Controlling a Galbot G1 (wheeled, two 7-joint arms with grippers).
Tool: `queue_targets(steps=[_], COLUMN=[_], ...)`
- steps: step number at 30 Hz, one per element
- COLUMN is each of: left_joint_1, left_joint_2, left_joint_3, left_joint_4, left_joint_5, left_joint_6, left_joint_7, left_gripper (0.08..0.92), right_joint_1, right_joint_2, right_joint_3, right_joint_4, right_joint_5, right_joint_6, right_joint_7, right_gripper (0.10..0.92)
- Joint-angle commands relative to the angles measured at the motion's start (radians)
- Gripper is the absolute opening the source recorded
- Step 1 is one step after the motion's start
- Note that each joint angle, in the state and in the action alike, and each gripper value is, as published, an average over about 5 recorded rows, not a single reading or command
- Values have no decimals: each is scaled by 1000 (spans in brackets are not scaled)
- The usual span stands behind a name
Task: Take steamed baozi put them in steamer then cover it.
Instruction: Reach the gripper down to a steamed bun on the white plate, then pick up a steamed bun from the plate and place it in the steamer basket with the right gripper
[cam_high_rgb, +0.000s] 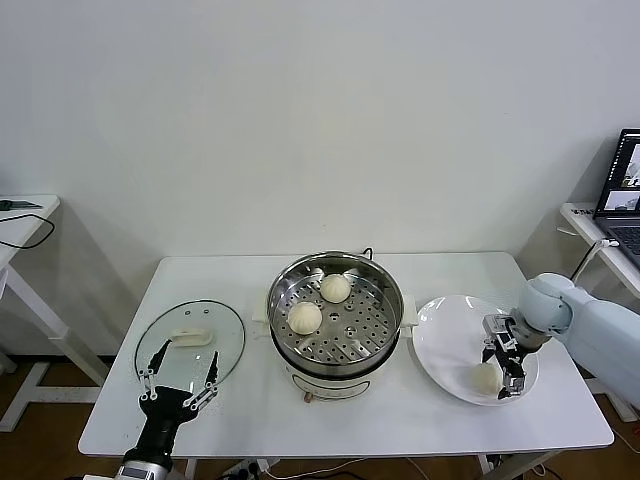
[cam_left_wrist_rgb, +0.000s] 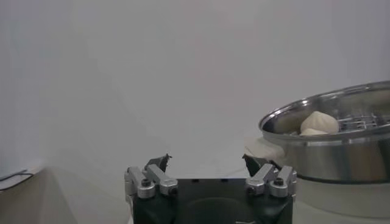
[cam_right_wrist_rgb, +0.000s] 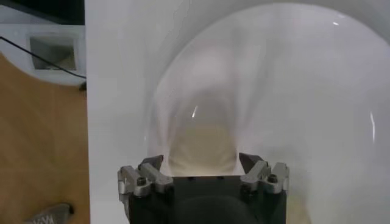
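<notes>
The steamer (cam_high_rgb: 386, 300) stands mid-table on its white pot base, with two baozi (cam_high_rgb: 335, 288) (cam_high_rgb: 305, 317) on its perforated floor. A third baozi (cam_high_rgb: 485, 379) lies on the white plate (cam_high_rgb: 445, 345) to the right. My right gripper (cam_high_rgb: 503, 376) is down over it, open, a finger on each side of the bun (cam_right_wrist_rgb: 203, 143) and not pressing it. The glass cover (cam_high_rgb: 222, 330) with its white handle (cam_high_rgb: 193, 338) lies flat at the left. My left gripper (cam_high_rgb: 187, 352) hovers open over the cover's near edge, holding nothing. In the left wrist view, the steamer (cam_left_wrist_rgb: 341, 152) shows a bun (cam_left_wrist_rgb: 320, 122) inside.
A laptop (cam_high_rgb: 625, 195) sits on a side table at the far right, close behind my right arm. Another side table (cam_high_rgb: 20, 215) with a cable stands at the far left. A wall backs the table's far edge.
</notes>
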Motion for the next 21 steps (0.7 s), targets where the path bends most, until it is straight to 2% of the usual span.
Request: queue_targets(steps=[1, 8, 15, 21], left_joint_1=[-2, -8, -5, -2], left_joint_2=[1, 1, 0, 0], left_joint_3=[0, 5, 6, 7], left_joint_4=[4, 6, 5, -3], left_joint_5=[0, 0, 1, 2], left_joint_6=[1, 3, 2, 2], left_joint_7=[0, -1, -2, -3], left_gripper=[823, 823, 823, 823], right_joint_1=[-19, -19, 1, 185], right_joint_2=[2, 0, -14, -66], right_joint_3=[18, 21, 20, -110], right_joint_4=[-4, -1, 12, 69], right_joint_5=[-7, -5, 14, 108], right_joint_6=[2, 1, 2, -3], right_joint_7=[-2, 0, 2, -4], right_gripper=[810, 712, 704, 704])
